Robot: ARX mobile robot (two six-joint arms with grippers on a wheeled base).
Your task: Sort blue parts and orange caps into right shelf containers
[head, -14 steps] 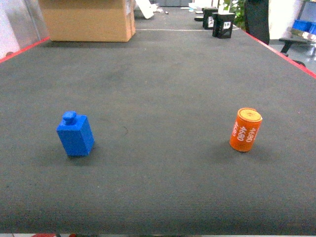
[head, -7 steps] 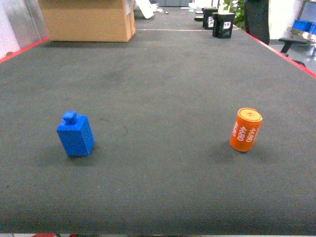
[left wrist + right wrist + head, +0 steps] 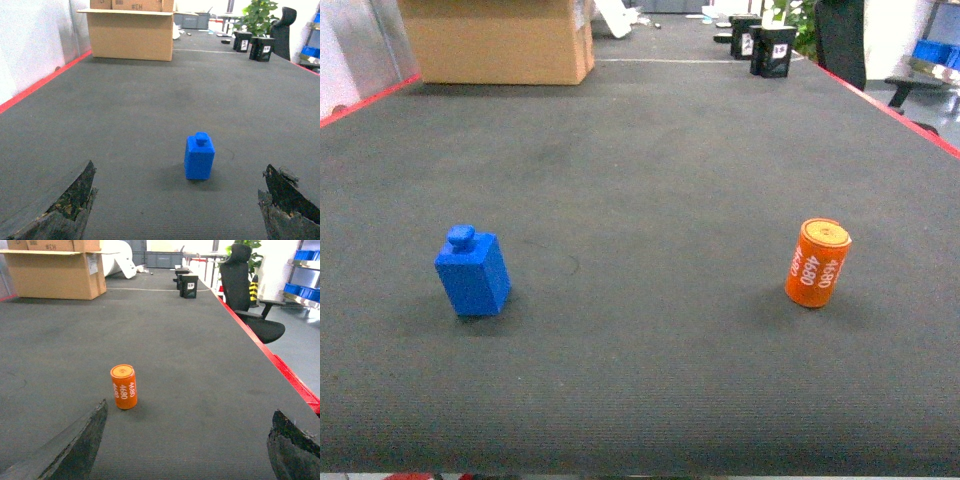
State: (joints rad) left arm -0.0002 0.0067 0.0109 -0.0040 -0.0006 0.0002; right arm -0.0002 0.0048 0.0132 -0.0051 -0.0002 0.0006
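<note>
Both hands show only in wrist views: left hand [image 3: 175,210], right hand [image 3: 185,450].

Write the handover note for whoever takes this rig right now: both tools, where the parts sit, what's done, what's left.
Left tool: open, holding nothing, low over the mat with the blue part ahead of it.
Right tool: open, holding nothing; the orange cap stands ahead, toward its left finger.
In the head view the blue part stands upright left on the dark mat, the orange cap right, well apart.
Done: nothing sorted.
Left: grasp both pieces and place them in the shelf containers, which none of the views show clearly.
</note>
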